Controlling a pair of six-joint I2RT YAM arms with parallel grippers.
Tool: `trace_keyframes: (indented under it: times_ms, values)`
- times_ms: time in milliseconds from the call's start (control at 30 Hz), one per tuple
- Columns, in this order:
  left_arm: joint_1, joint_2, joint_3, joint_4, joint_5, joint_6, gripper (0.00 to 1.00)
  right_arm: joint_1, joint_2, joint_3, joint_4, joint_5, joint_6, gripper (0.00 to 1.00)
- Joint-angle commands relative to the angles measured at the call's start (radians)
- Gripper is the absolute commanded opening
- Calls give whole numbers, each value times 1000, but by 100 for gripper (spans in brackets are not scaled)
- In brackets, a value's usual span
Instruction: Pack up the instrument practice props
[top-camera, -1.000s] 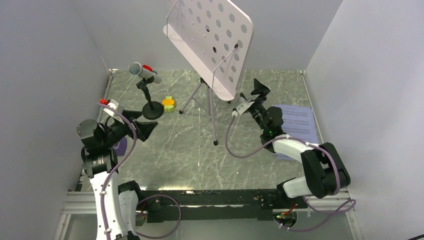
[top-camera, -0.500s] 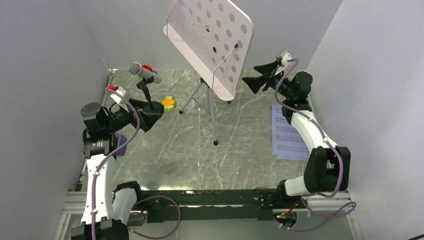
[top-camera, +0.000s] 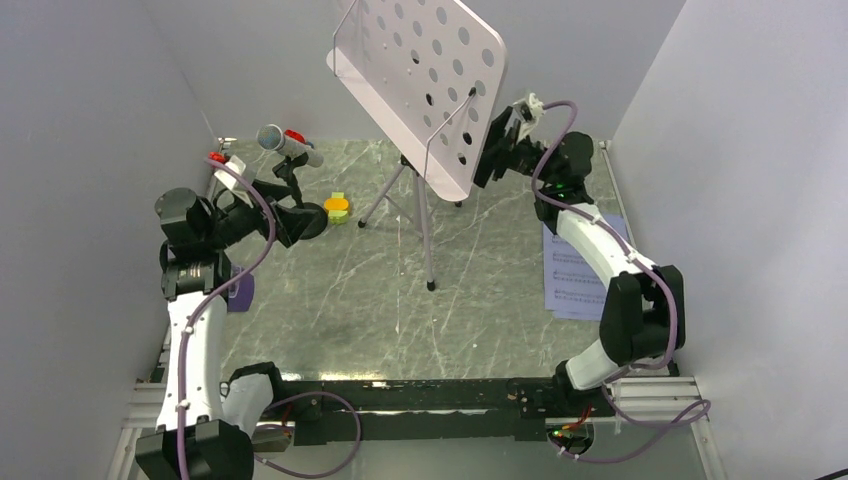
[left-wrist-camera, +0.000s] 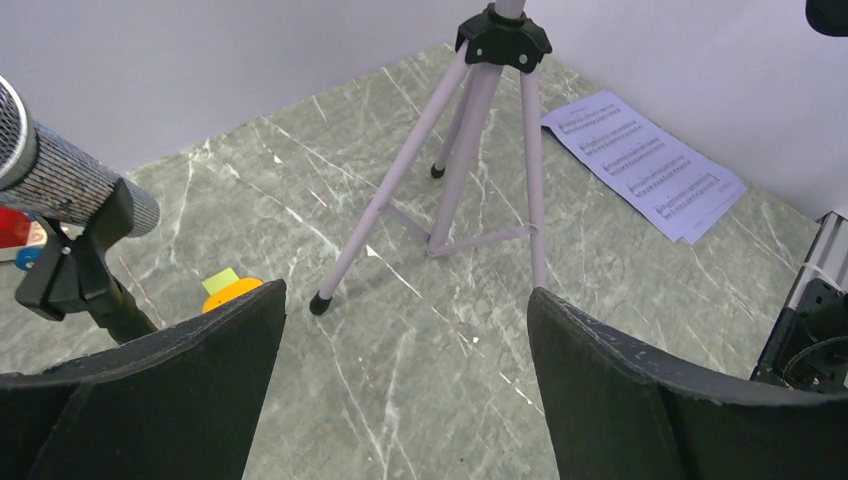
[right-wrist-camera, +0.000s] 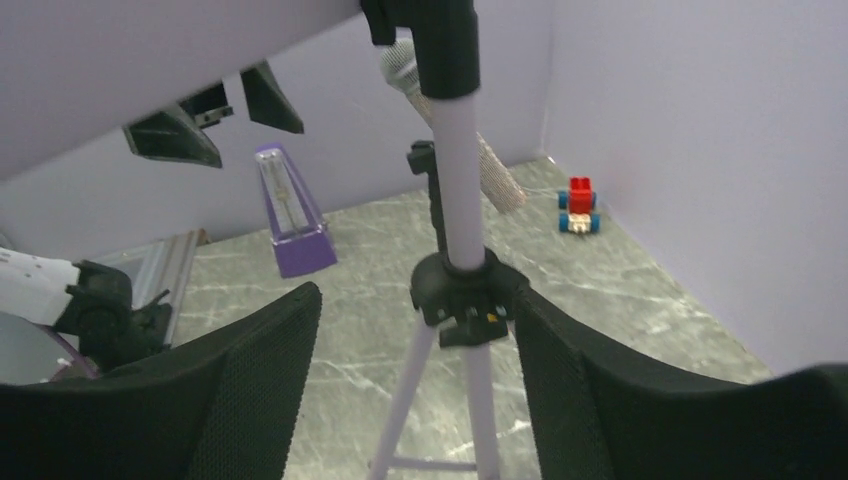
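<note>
The white perforated music stand (top-camera: 430, 70) stands at the back on its tripod legs (top-camera: 425, 220). My right gripper (top-camera: 497, 150) is open beside the desk's right edge. In the right wrist view its open fingers are short of the stand's black hub (right-wrist-camera: 467, 295). The silver microphone (top-camera: 288, 145) sits on its black round-base stand (top-camera: 305, 220). My left gripper (top-camera: 290, 215) is open and holds nothing beside that base. The orange-and-yellow-green block (top-camera: 337, 207) lies nearby. White sheet-music pages (top-camera: 575, 280) lie at the right. The purple metronome (right-wrist-camera: 293, 215) stands by the left wall.
A small red toy car (right-wrist-camera: 579, 205) sits in the back left corner behind the microphone. Grey walls close in the left, back and right sides. The tripod's feet (left-wrist-camera: 320, 302) spread across the middle of the marble floor.
My right arm swung up from over the sheet-music pages toward the stand's pole, and its jaws narrowed short of the hub. My left gripper moved closer to the microphone stand.
</note>
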Motion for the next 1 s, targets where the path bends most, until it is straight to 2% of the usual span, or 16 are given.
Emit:
trace_keyframes:
  times_ms: [0,167,433,700,800,967]
  values:
    - [0,15,67,-1,-2,4,94,41,50,138,-103,34,-62,69]
    - [-19,30,106,-27,-14,1,94,56,140,241,-119,58,-52,68]
    - [-33,56,145,-63,-32,24,94,129,185,296,-176,71,-135,66]
    - [-55,95,164,-54,-41,23,94,188,262,394,-206,81,-146,61]
    - [-73,117,182,-62,-52,39,94,192,297,441,-219,90,-138,51]
    - [-134,176,227,-113,-86,138,94,193,312,461,-245,87,-147,12]
